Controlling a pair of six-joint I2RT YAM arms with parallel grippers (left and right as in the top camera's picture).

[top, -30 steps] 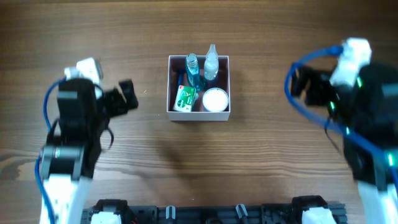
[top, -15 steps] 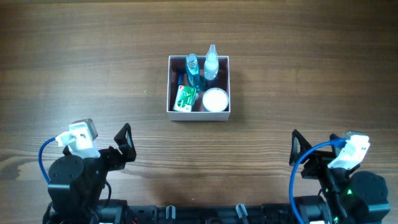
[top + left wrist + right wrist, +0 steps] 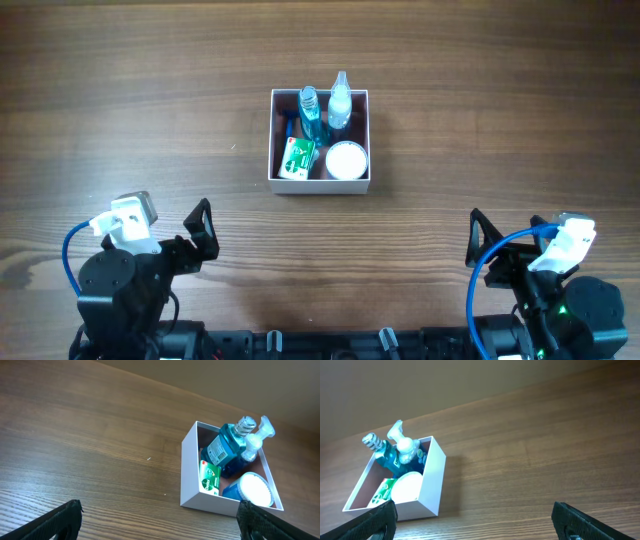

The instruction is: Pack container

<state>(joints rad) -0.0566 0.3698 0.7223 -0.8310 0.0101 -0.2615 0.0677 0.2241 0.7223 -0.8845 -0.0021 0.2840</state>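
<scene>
While both arms sit folded at the bottom edge of the overhead frame, the square, shallow white-walled container (image 3: 320, 187) with a dusty-pink inside stands well apart from them on the brown wood-grain table (image 3: 140, 90), in the upper middle of that frame. Inside it, a blue liquid bottle (image 3: 311, 116) and a clear spray bottle (image 3: 340, 103) stand side by side along the upper part, touching each other. A green and white packet (image 3: 297, 157) sits in the lower left part, and a round white-lidded jar (image 3: 346, 160) in the lower right. The left gripper (image 3: 202, 236) is at the lower left of the overhead frame, empty; in the left wrist view its black fingers (image 3: 61, 521) are spread wide, out to the bottom corners. The right gripper (image 3: 480, 246) at the lower right is likewise empty and spread wide, its fingers (image 3: 370, 520) in the bottom corners of the right wrist view, with the container at that view's left
</scene>
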